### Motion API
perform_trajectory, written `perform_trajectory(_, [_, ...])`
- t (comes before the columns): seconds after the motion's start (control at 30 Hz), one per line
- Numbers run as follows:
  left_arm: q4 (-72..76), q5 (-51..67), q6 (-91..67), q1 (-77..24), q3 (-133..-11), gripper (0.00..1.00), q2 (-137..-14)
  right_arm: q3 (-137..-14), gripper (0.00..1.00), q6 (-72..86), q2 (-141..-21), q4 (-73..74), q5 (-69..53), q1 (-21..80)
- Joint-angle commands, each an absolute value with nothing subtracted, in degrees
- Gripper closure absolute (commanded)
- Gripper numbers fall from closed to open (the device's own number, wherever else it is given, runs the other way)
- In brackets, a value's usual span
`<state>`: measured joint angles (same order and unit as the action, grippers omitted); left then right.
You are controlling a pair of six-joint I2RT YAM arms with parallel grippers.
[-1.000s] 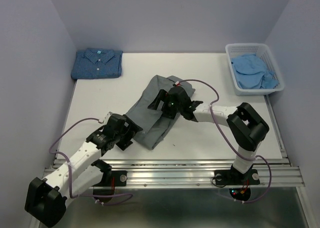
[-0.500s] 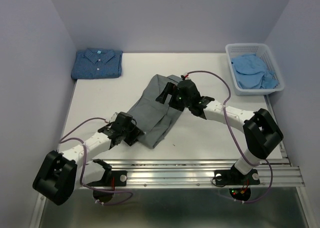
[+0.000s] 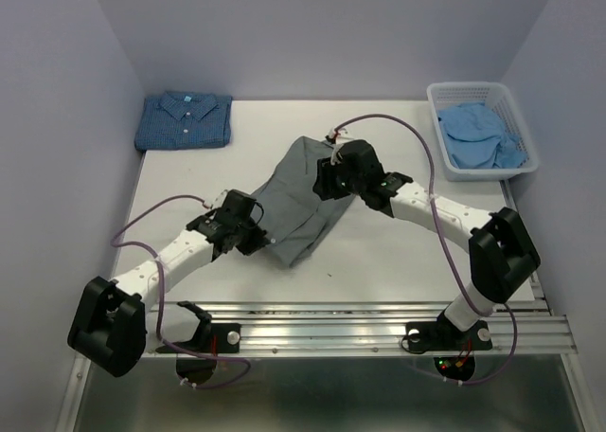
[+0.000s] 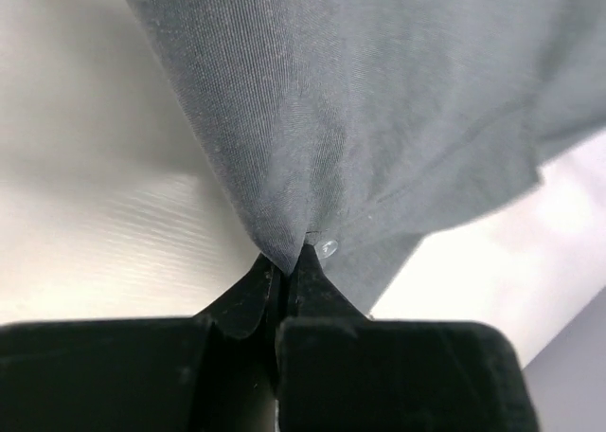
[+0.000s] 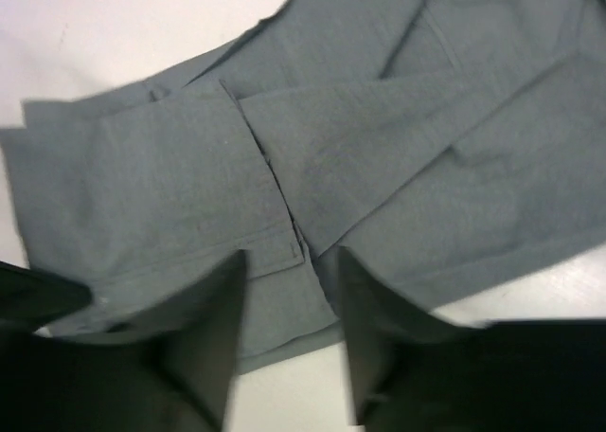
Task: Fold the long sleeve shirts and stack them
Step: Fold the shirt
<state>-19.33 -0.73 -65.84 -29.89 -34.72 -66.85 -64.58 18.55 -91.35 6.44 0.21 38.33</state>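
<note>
Centre frame in the overhead view, the grey shirt [image 3: 301,200] lies partly folded on the table [image 3: 204,181]. Within the past second the left gripper [image 3: 258,240] has snapped shut on its lower-left edge, while the right gripper [image 3: 327,176] has shifted to the upper end, jaws apart above the cloth. A two-handed fold looks imminent. The dotted blue shirt [image 3: 185,119] waits folded, upper left.

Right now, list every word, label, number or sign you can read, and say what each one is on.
No text can be read in any view.
Collar tag on the dotted shirt: only a pale spot, too small to read.
Grey shirt, pale blue shirt, basket: no print, label or number visible.
</note>
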Motion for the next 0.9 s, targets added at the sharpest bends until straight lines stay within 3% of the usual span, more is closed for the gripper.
perform_trajectory(0.0, [-29.0, -1.3, -58.8, -30.1, -43.3, 1.0, -64.1, -71.3, 0.64, 6.6, -96.1, 6.2, -5.3, 39.9])
perform_trajectory(0.03, [-30.1, -1.1, -58.1, -30.1, -46.5, 1.0, -64.0, -72.4, 0.77, 5.2, -98.9, 6.8, -6.3, 40.4])
perform_trajectory(0.17, [-32.6, 1.9, -54.0, -30.1, -53.3, 1.0, -63.7, -77.2, 0.87, 5.1, -104.3, 6.6, -9.0, 42.0])
perform_trajectory(0.6, [-33.1, -1.6, -44.3, -30.1, -67.1, 1.0, -69.5, -78.5, 0.96, 5.3, -114.8, 4.1, -13.2, 54.5])
perform_trajectory(0.87, [-31.9, -2.0, -41.0, -29.8, -67.2, 1.0, -73.8, -77.8, 0.99, 15.0, -111.6, 5.7, 3.2, 55.0])
